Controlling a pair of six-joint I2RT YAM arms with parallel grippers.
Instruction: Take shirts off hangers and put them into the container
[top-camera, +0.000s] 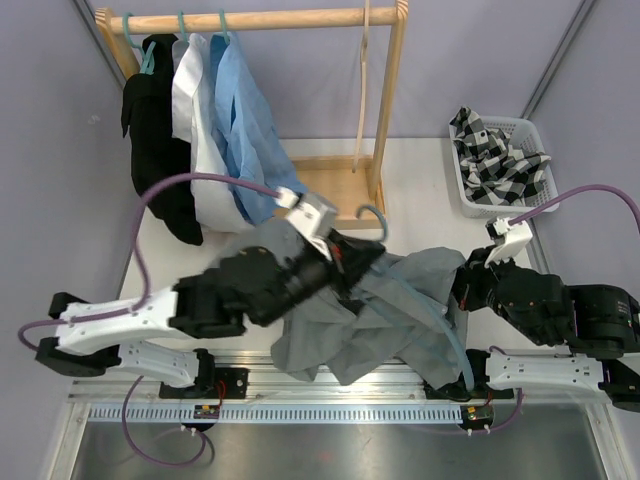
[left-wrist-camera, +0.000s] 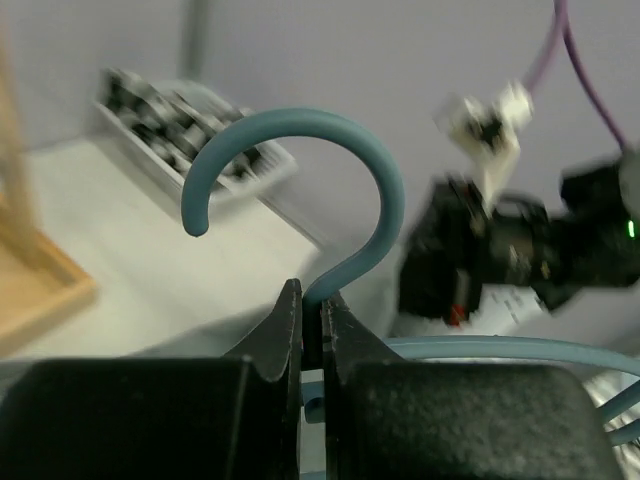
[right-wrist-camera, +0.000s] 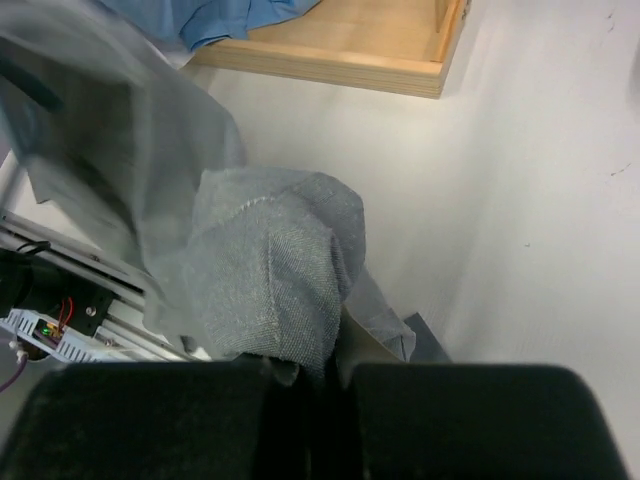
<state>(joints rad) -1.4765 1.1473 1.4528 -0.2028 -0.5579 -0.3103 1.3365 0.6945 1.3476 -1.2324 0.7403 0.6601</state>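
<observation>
A grey shirt hangs bunched over the table's near edge, beside a teal hanger whose hook points up. My left gripper is shut on the hanger's neck, just below the hook, at my left gripper in the wrist view. My right gripper is shut on a fold of the grey shirt. The white basket at the far right holds the checked shirt. Black, white and light blue shirts hang on teal hangers from the rack.
The wooden rack stands at the back, its base tray just beyond my left gripper. A pale wood hanger hangs bare near the rack's right post. A metal rail runs along the near edge.
</observation>
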